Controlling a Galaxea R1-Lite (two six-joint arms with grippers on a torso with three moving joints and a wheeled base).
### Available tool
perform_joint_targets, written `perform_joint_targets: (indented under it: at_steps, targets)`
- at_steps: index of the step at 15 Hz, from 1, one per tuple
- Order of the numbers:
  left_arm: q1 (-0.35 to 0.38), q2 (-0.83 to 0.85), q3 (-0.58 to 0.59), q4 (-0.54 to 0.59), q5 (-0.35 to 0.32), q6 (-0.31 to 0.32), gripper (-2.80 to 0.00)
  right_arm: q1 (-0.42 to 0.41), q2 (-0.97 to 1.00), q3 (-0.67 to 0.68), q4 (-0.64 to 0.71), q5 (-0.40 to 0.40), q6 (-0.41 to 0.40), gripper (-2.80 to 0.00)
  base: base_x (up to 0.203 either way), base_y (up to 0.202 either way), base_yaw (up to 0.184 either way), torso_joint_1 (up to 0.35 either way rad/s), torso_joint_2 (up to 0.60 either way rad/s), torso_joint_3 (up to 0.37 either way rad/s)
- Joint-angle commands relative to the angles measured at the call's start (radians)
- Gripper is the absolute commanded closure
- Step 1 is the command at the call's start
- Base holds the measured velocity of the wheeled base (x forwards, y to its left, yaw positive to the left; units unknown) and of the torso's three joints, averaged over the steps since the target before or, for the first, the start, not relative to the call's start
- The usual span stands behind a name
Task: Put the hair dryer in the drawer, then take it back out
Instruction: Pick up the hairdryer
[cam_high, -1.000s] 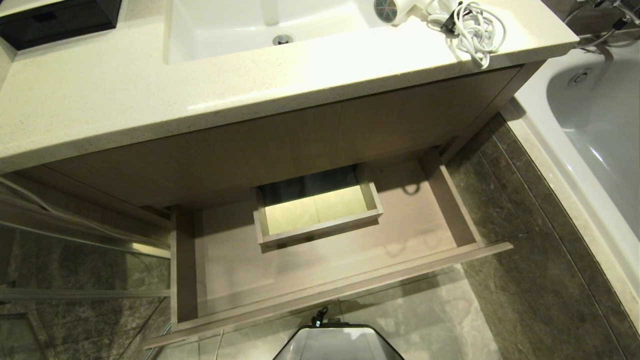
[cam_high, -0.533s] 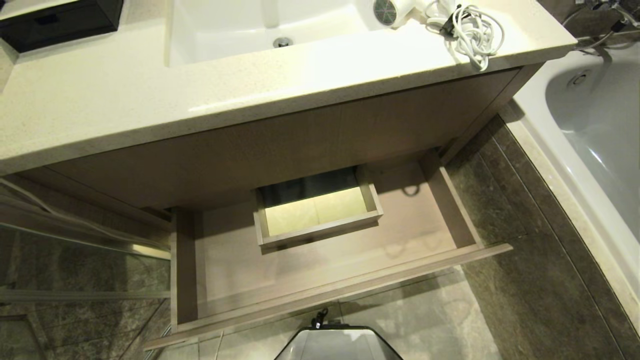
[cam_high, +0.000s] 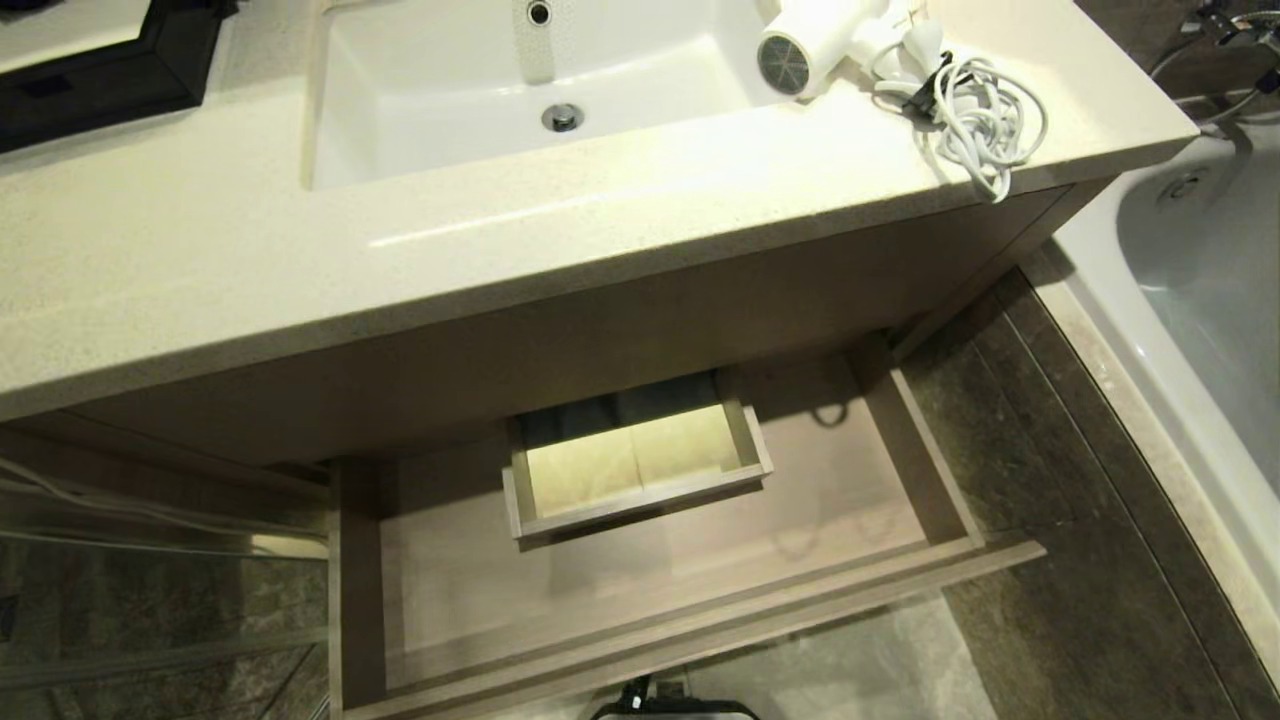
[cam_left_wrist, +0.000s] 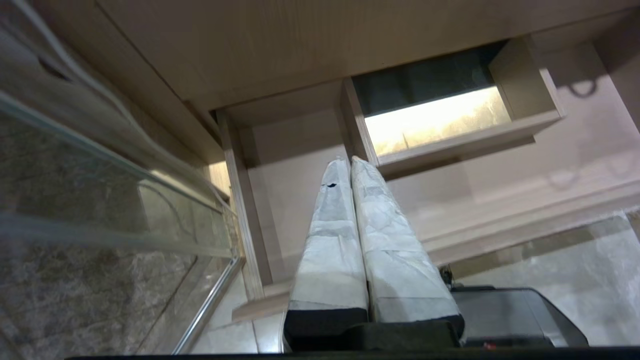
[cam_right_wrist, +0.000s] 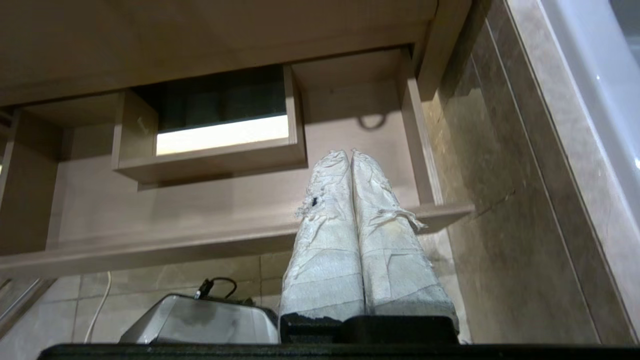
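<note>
Drawer (cam_high: 640, 610) pulled open; hair dryer (cam_high: 812, 45) at counter (cam_high: 200, 250) edge.

Drawer (cam_high: 640, 610) matt wood-grain; hair dryer (cam_high: 812, 47) glossy plastic.

We see both grippers, left gripper (cam_left_wrist: 351, 161) and right gripper (cam_right_wrist: 349, 154), with long tapered fingers wrapped in white tape, frayed on the right, mounted behind on black blocks.
</note>
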Motion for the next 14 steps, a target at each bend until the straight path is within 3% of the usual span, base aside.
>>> perform_joint_targets:
  at_steps: [1,14]
  targets:
    - [-0.001,0.0,0.001,0.0,0.0,-0.001,0.0,0.001,-0.039,0.04,0.001,0.0,-0.002,0.0,0.0,0.0,0.0,0.321,-0.09,0.237]
    - [-0.001,0.0,0.001,0.0,0.0,0.0,0.0,0.001,-0.039,0.04,0.001,0.0,-0.007,0.0,0.0,0.0,0.0,0.351,-0.17,0.18]
